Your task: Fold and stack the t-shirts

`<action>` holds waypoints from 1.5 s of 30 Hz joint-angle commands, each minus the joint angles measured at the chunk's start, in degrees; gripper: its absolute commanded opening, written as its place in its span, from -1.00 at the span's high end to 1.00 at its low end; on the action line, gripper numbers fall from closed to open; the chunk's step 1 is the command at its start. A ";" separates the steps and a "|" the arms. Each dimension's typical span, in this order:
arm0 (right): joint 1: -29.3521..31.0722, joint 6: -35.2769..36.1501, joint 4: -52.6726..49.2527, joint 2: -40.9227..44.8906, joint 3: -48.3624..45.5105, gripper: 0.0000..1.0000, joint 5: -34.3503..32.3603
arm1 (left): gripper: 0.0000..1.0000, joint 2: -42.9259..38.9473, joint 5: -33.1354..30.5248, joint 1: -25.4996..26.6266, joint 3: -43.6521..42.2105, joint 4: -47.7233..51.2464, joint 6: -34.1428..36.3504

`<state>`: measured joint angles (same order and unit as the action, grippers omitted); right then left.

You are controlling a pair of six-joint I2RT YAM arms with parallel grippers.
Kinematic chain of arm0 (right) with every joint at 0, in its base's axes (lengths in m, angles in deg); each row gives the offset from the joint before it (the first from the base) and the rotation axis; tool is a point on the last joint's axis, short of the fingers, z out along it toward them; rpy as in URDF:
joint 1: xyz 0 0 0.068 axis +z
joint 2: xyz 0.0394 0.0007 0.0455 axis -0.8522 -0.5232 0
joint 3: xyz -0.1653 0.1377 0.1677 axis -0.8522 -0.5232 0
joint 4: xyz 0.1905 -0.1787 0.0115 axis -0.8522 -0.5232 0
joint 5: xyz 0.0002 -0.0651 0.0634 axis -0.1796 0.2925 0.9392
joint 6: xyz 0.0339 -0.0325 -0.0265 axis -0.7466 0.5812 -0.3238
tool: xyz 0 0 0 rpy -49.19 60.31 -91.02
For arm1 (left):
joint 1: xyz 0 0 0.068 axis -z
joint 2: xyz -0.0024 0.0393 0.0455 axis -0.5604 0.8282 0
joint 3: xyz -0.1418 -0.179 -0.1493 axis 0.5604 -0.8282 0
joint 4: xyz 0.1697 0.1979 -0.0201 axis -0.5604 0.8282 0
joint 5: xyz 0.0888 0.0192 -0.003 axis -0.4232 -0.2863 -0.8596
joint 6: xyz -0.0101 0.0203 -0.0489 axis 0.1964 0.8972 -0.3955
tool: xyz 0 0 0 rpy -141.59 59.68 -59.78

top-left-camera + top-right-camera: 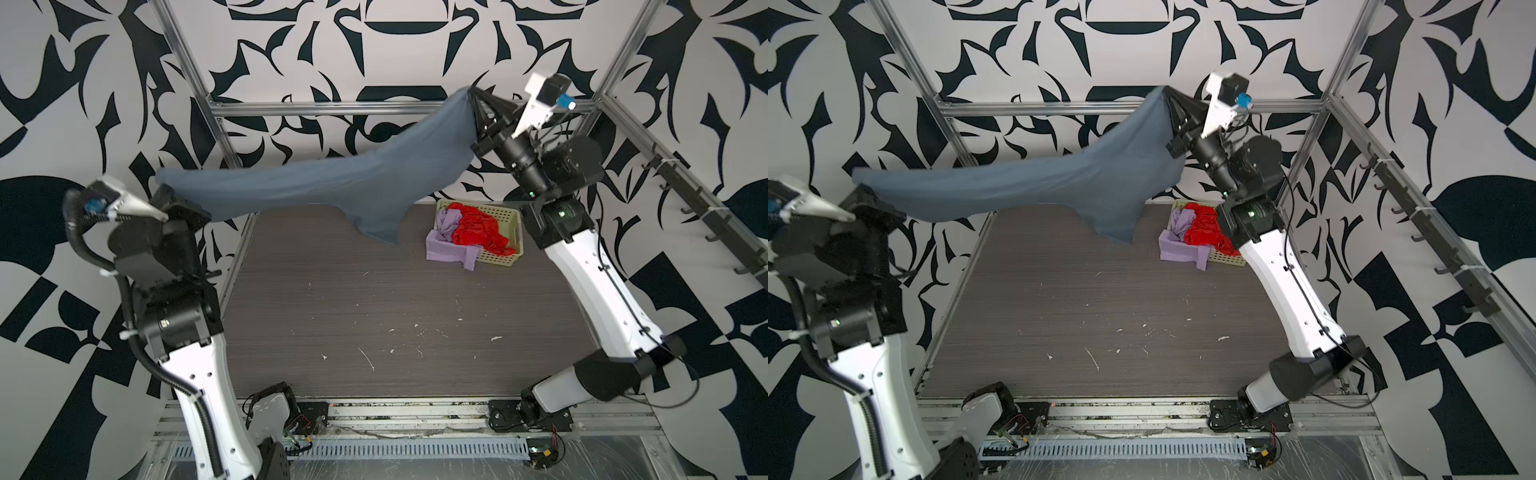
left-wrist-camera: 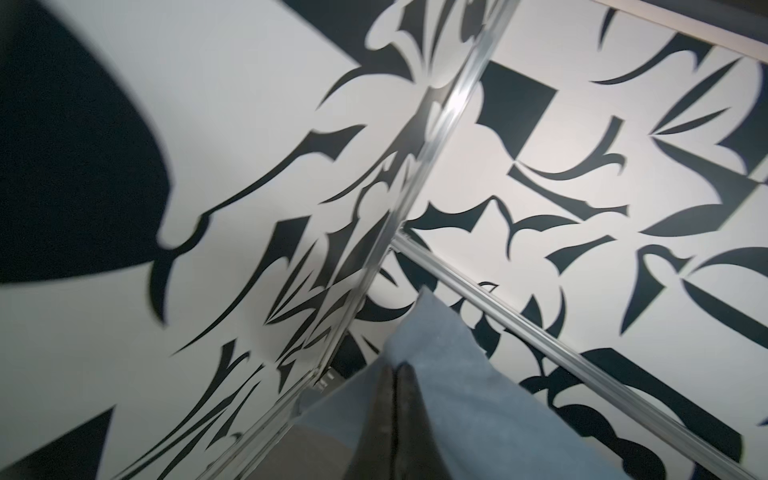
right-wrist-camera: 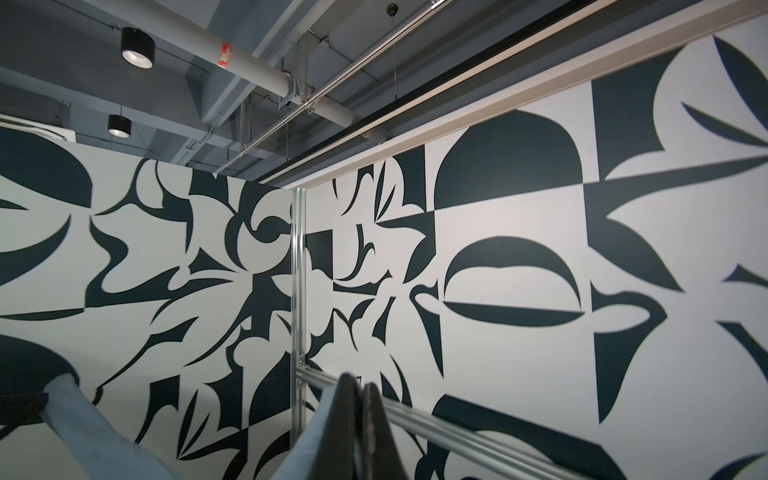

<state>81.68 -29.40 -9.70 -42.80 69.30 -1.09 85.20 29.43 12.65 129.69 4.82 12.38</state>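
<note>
Dark wood-grain counter (image 1: 374, 316), slate blue-grey t-shirt (image 1: 316, 183) stretched in mid-air above its far half, cream basket (image 1: 509, 216) at far right, red t-shirt (image 1: 473, 228) inside it, lilac t-shirt (image 1: 444, 249) spilling over its rim onto the counter, left gripper (image 2: 395, 368) clamped tight on the blue-grey shirt's lower end, right gripper (image 1: 472, 90) pinched closed on its raised end.

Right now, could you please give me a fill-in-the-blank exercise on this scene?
The left tool and right tool, both shut, hold the blue-grey t-shirt up in the ____.
The red t-shirt lies in the cream ____.
Spilling over its rim onto the table is the ____.
Missing: air; basket; lilac t-shirt.
</note>
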 commanded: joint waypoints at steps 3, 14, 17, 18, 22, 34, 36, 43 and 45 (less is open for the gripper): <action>1.25 -8.81 0.52 9.11 -28.95 1.00 1.11 | 1.00 -5.48 -8.75 -0.14 -22.83 5.35 -7.91; 4.99 -10.68 -27.40 22.60 -49.17 1.00 -0.78 | 1.00 -9.24 -3.10 -0.17 -41.22 17.82 -17.83; 5.03 -11.75 -29.56 22.56 -53.94 1.00 -0.71 | 1.00 -10.68 -2.79 -0.20 -44.56 19.70 -19.84; 5.09 -12.24 -29.58 22.43 -55.14 1.00 -0.25 | 1.00 -11.14 -2.85 -0.19 -45.24 20.06 -20.08; 5.65 -14.02 -28.89 22.47 -57.98 1.00 0.53 | 0.77 -12.05 -3.96 -0.12 -45.86 22.02 -20.75; 5.82 -6.72 -24.52 19.66 -50.95 0.02 -15.09 | -0.20 -9.23 -5.09 -0.19 -38.62 20.02 -16.27; 5.87 -4.80 -21.92 16.03 -47.78 0.02 -14.27 | -0.22 -6.20 -2.54 -0.19 -37.18 17.54 -15.08; 6.77 -1.22 -13.37 -3.92 -31.60 -0.10 -4.38 | -0.21 9.57 6.35 -0.10 -32.81 9.05 -11.25; 7.35 -0.05 -12.48 -9.90 -26.70 -0.10 -3.40 | -0.22 12.56 6.19 -0.19 -32.42 6.36 -10.66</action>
<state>88.12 -32.52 -26.99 -48.48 37.56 -7.93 95.47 32.93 12.67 95.93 15.69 -0.41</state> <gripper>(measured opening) 0.550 0.608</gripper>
